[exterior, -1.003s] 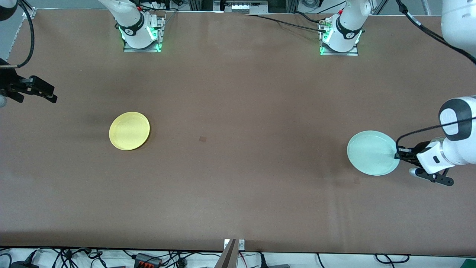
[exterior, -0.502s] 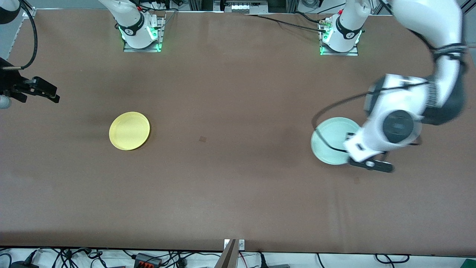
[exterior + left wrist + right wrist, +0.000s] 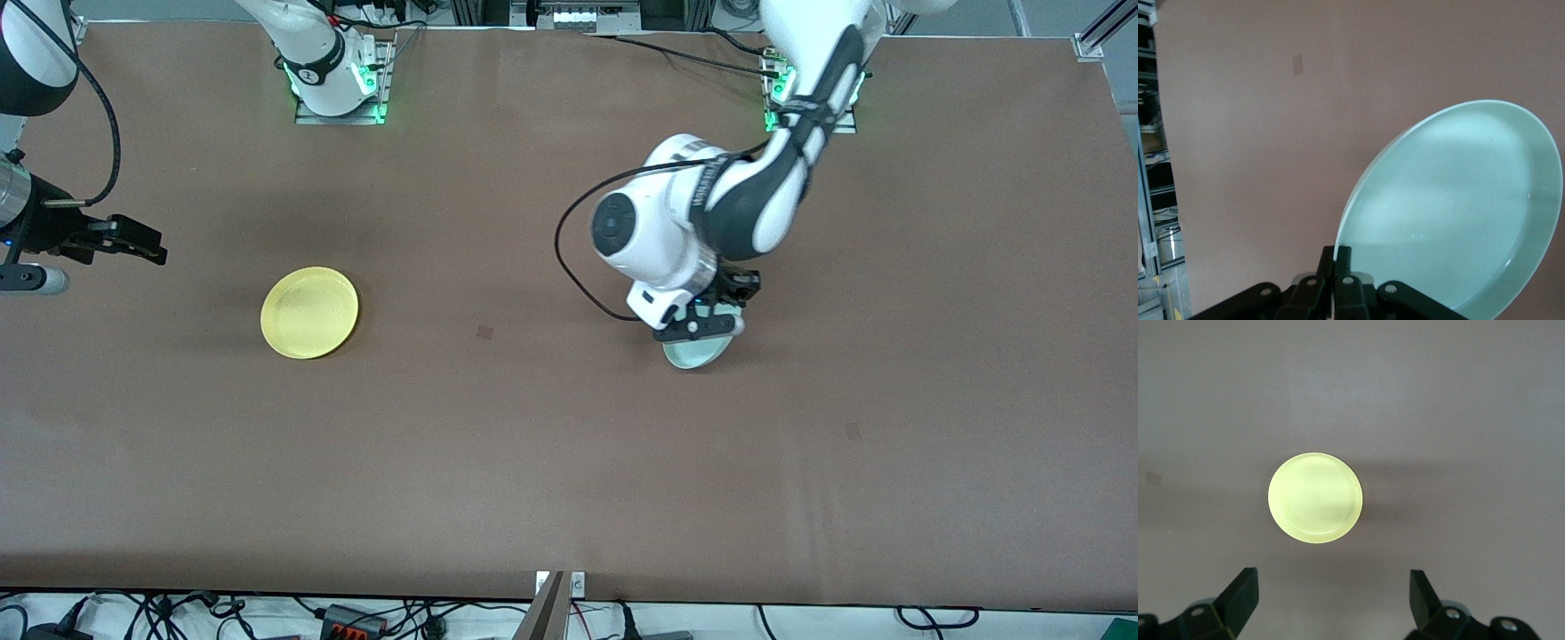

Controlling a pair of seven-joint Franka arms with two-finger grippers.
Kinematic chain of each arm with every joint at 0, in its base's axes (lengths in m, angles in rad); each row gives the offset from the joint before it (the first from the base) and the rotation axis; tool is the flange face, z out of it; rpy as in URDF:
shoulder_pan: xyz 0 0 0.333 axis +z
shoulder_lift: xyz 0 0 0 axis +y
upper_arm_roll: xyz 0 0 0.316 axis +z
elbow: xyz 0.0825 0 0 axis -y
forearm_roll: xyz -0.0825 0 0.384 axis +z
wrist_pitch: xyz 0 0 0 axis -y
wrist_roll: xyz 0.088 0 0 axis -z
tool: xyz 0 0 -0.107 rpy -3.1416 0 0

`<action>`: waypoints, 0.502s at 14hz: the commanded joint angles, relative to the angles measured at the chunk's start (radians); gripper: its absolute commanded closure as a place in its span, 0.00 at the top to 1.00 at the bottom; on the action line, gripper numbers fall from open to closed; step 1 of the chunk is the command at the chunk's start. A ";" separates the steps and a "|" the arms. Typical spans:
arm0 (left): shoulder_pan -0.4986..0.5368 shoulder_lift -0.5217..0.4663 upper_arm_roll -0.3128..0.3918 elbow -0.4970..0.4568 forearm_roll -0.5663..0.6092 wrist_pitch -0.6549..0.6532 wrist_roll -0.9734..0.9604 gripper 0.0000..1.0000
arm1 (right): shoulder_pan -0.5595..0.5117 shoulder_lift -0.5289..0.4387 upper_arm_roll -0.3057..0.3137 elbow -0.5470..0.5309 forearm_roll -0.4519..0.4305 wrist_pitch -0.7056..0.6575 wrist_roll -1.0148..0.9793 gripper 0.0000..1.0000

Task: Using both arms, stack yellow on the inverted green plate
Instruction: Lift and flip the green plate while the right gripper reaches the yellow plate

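While the yellow plate (image 3: 309,312) is lying flat and rim-up on the brown worktop (image 3: 533,462), toward the right arm's end, the green plate (image 3: 696,352) is being held in the air by the left gripper (image 3: 711,313) — over the middle stretch of the worktop, well apart from the yellow plate and toward the left arm's end from it. In the left wrist view the green plate (image 3: 1458,213) is tilting steeply, its hollow face toward the camera, and the left gripper (image 3: 1337,267) is pinching its rim with the fingers closed together on it. The right gripper (image 3: 133,240) is hanging in the air near the yellow plate, off toward the right arm's end of the worktop — touching nothing. In the right wrist view its fingers (image 3: 1241,597) are standing wide apart, with the yellow plate (image 3: 1315,497) lying between and ahead of them.
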 commanded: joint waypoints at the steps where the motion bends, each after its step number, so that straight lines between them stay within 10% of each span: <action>1: -0.051 0.037 0.019 0.021 0.092 -0.030 -0.105 0.01 | -0.006 0.025 0.004 -0.006 -0.004 -0.041 -0.008 1.00; 7: -0.093 0.067 0.018 0.023 0.115 -0.065 -0.191 0.01 | -0.005 0.206 -0.001 -0.022 -0.002 -0.002 -0.001 1.00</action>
